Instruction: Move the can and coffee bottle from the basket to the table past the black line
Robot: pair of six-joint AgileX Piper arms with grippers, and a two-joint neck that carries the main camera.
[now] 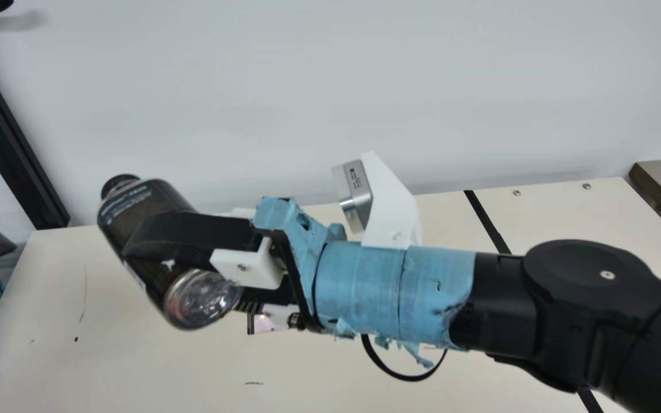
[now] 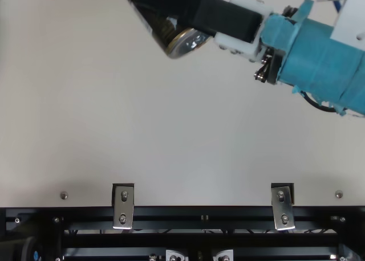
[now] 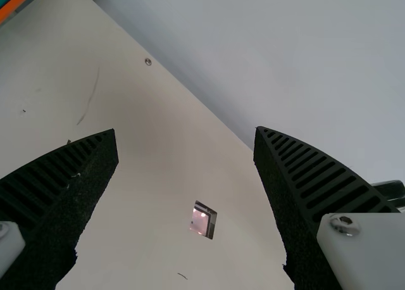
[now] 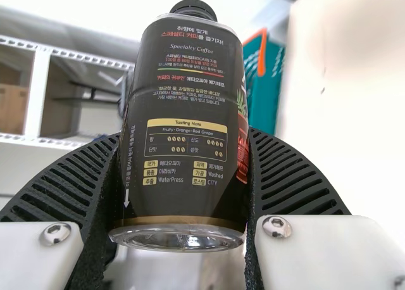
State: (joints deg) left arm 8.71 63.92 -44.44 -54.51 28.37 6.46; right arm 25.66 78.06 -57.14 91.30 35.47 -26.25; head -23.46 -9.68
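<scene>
Bottle label [image 4: 180, 113] faces right wrist view; main view shows black line [image 1: 486, 221]

we see a smooth, glossy coffee bottle [image 4: 183, 113] with a shiny, see-through base [image 1: 203, 298] and a ridged cap [image 4: 193, 9] that looks like plastic. we find the table [image 1: 135, 367] smooth and matt, and the blue wrapping [image 1: 359, 281] on the arm [image 1: 594, 321] thin, wrinkled and ragged. we also see metal brackets [image 2: 123, 207] with a dull sheen and a smooth, plastic-looking white mount [image 1: 391, 212].
</scene>
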